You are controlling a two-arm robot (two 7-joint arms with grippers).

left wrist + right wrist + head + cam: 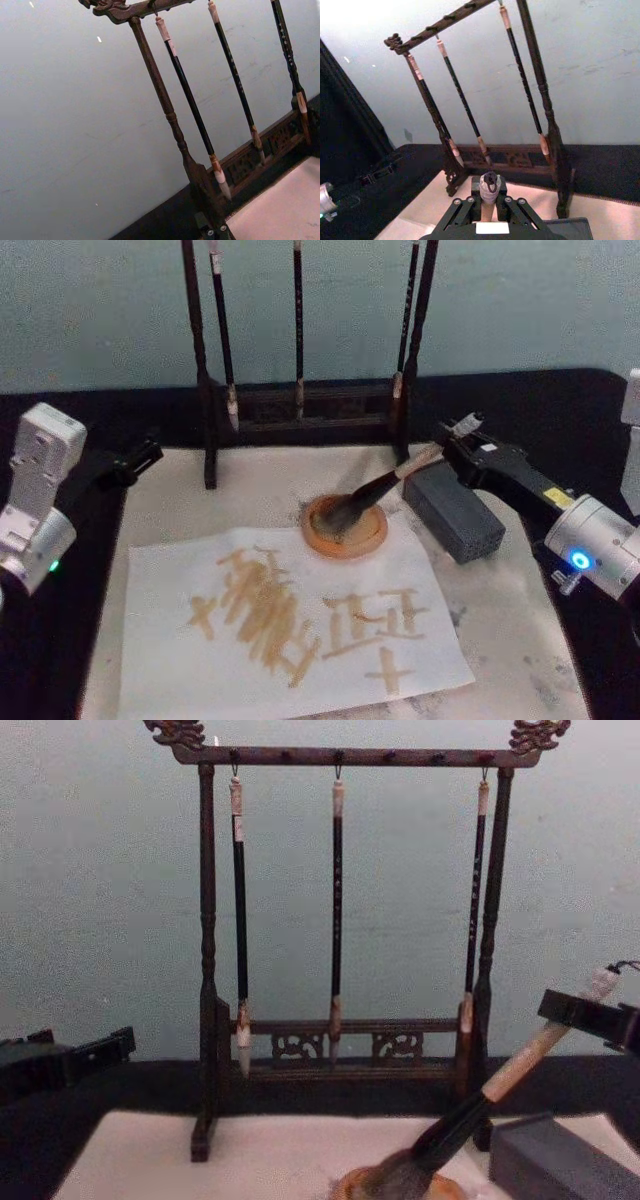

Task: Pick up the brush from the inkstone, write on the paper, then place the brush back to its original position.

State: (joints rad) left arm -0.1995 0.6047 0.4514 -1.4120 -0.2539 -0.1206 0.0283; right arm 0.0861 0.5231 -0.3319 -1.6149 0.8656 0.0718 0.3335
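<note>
**A:** Two arms here. Which one is on the job?
**B:** The right gripper [449,444]. It reaches in from the right, above a grey block [455,510], and its claw is clamped on the brush [385,483], near the top of the pale handle.
**A:** How does the brush sit?
**B:** Tilted. Its bushy head rests in the round orange-brown inkstone [372,539], and the handle leans up and to the right into the claw.
**A:** Where is the inkstone?
**B:** At the far edge of the paper [170,670], just left of the grey block. The paper lies on a cream mat [520,660].
**A:** Anything on the paper?
**B:** Tan strokes, several characters across its middle.
**A:** And the left gripper [143,457]?
**B:** It hangs by the mat's far left corner, well apart from the brush. Its claw is open.
**A:** What stands behind?
**B:** A dark wooden brush rack [207,920] on the mat's far side. Three thin brushes [337,910] hang from its top bar.
</note>
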